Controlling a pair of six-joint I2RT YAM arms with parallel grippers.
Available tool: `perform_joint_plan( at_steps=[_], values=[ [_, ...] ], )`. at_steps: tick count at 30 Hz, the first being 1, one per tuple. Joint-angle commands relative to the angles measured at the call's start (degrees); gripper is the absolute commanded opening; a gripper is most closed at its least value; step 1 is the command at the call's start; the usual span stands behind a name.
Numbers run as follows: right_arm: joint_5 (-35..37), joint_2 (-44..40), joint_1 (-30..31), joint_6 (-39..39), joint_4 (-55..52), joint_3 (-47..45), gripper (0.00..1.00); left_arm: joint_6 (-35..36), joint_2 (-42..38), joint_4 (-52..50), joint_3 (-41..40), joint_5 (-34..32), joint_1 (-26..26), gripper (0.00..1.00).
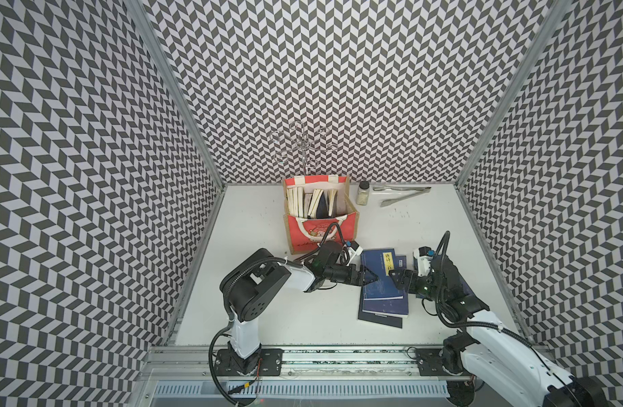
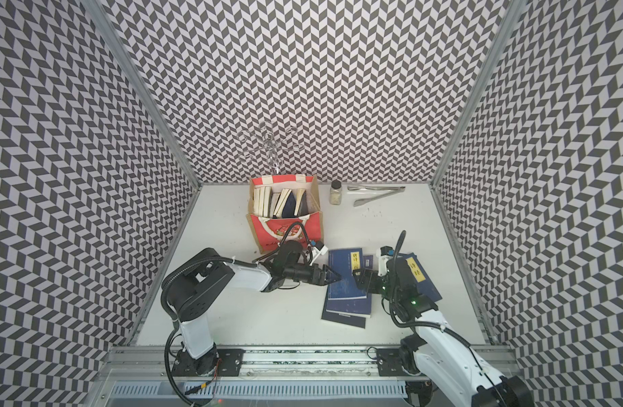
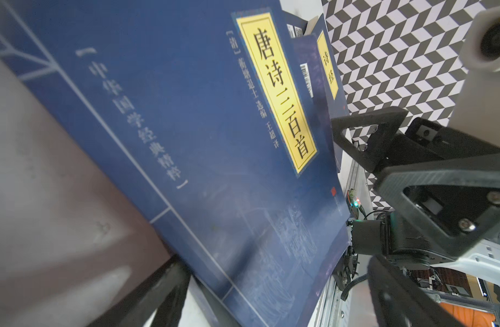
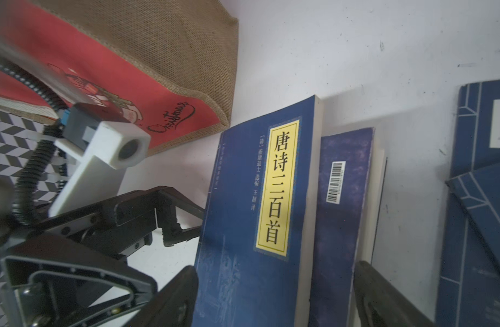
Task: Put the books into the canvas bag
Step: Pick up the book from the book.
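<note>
The canvas bag [image 1: 304, 230] stands upright at the back of the table, red front toward me, with several books [image 1: 313, 202] on end inside. In front of it, to the right, lies a stack of navy books [image 1: 384, 306]; the top book [image 1: 371, 259] carries a yellow title label [image 4: 277, 184]. A purplish book [image 4: 339, 226] with a barcode lies beside it. My left gripper [image 1: 373, 276] is open at the top book's left edge [image 3: 186, 141]. My right gripper [image 1: 394, 276] is open, its fingers straddling both books [image 4: 243, 226]. Another navy book [image 2: 426, 282] lies under the right arm.
A small glass jar [image 1: 363, 193] and metal tongs [image 1: 401, 195] lie at the back right of the table. A wire stand [image 1: 303, 144] rises behind the bag. Patterned walls close in three sides; an aluminium rail [image 1: 338, 356] runs along the front edge.
</note>
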Motion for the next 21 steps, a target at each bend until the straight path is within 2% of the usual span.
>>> perform_joint_plan(
  at_steps=[1,7,12,21],
  values=[
    [1.8,0.6,0.3,-0.1,3.2,1.8,0.86,-0.5,-1.4,1.4,-1.4,0.4,1.3,0.96],
    [1.9,1.6,0.4,-1.1,3.0,2.7,0.87,-0.3,-2.0,1.3,-2.0,0.6,1.9,0.96],
    [-2.0,3.5,0.4,-1.1,7.6,1.3,0.87,-0.5,-1.8,2.2,-2.0,1.3,2.0,0.96],
    [-9.8,15.3,0.4,-2.7,11.2,2.4,0.87,-0.1,-1.5,2.2,-1.6,2.1,2.0,0.96]
  ],
)
